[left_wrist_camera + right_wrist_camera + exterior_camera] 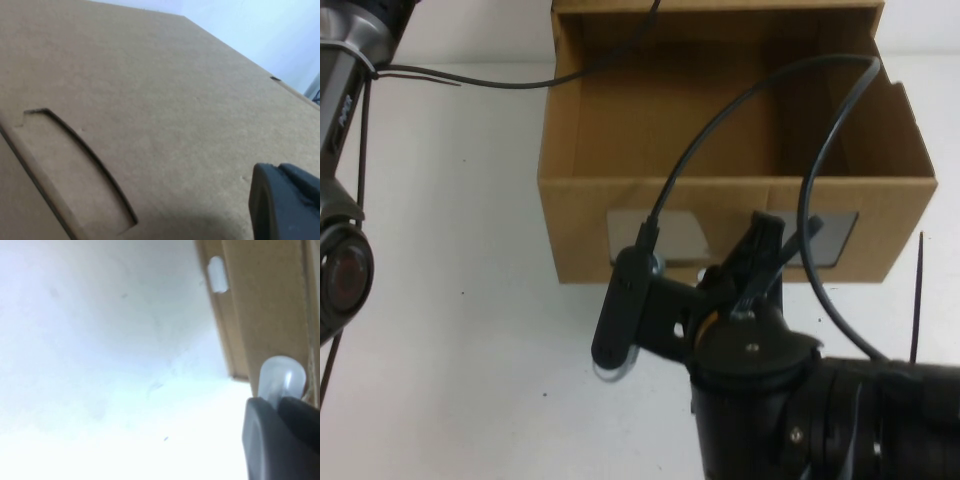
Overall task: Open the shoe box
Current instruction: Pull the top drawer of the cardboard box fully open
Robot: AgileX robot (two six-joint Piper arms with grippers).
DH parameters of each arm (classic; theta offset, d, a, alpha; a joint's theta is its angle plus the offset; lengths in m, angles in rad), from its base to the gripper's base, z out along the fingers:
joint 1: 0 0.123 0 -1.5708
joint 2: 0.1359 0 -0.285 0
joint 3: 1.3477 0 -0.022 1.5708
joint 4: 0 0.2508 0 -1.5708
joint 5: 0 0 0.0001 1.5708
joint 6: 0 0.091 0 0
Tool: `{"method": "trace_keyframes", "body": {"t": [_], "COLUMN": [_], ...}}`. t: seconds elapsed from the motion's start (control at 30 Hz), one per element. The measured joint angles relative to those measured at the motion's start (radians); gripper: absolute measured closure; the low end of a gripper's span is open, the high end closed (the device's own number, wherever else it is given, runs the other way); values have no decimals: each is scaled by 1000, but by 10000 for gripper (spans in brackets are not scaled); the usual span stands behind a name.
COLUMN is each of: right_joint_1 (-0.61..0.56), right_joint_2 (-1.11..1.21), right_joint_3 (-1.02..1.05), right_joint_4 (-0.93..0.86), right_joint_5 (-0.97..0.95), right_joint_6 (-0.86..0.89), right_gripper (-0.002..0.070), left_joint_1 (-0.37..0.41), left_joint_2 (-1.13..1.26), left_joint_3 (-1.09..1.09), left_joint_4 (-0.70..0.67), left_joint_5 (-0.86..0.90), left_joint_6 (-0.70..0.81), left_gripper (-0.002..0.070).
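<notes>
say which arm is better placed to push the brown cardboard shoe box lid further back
Left, probably: left end effector, shut, sits by a cardboard panel; right end effector, shut, is low at the front wall.

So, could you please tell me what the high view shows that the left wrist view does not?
Only the high view: the shoe box with its interior open, and the shut right pincer at its front wall. Only the left wrist view: a curved cut tab in the cardboard, with the shut left pincer close over that panel. Both: the box's brown cardboard.
</notes>
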Motion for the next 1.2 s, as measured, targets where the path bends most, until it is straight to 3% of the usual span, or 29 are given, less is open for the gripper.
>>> {"method": "trace_keyframes", "body": {"t": [0.23, 0.93, 1.03, 1.2], "right_joint_1": [68, 34, 32, 32], "right_joint_2": [-24, -30, -30, -30], "right_joint_3": [4, 4, 4, 4], "right_joint_4": [67, 118, 132, 162], "right_joint_5": [40, 70, 68, 64], "right_joint_6": [0, 4, 4, 21], "right_gripper": [669, 646, 542, 247], "left_joint_1": [2, 3, 5, 5], "left_joint_2": [0, 0, 0, 0], "left_joint_3": [0, 0, 0, 0], "left_joint_4": [-5, -14, -16, -16], "left_joint_5": [5, 22, 22, 24], "left_joint_6": [-8, -15, -15, -14], "left_gripper": [682, 682, 682, 672]}}
